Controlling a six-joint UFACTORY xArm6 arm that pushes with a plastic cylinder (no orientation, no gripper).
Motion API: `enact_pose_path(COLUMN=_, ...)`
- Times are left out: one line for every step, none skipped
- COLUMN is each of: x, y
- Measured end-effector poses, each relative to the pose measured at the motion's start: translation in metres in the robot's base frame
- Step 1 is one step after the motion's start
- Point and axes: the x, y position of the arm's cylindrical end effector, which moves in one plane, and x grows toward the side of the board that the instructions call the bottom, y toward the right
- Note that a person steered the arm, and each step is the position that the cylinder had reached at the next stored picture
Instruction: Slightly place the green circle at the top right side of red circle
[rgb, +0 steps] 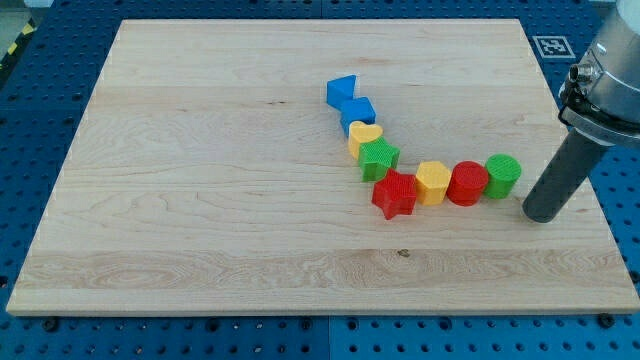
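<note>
A pale wooden bench (200, 150) fills most of the frame, resting on a blue perforated base, with a black-and-white marker tag at the upper right corner. There is no claw on this arm, so nothing is open or shut and nothing is held; it ends in a dark rod whose lower end, my tip (545, 216), rests on the board at the right of the frame, just beside the green circle (503, 175) and slightly below it.

The green circle sits right of centre, touching or nearly touching the red circle (467, 184) on its left. Further left in the same row are a yellow block (433, 183) and a red star (395, 195); a green star (379, 158), a yellow heart (365, 137) and two blue blocks (349, 102) climb toward the upper middle.

The green circle looks like a small, rigid, light plastic piece that should slide easily on smooth wood and may roll off a glancing contact. It cannot be gripped; I judge a gentle push on its lower side is called for.

No containers are in view.
</note>
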Motion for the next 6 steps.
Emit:
enact_pose_path(x=-0.001, y=0.0)
enact_pose_path(x=-0.001, y=0.0)
enact_pose_path(x=-0.005, y=-0.004)
enact_pose_path(x=-0.024, y=-0.007)
enact_pose_path(x=-0.038, y=-0.007)
enact_pose_path(x=-0.04, y=-0.007)
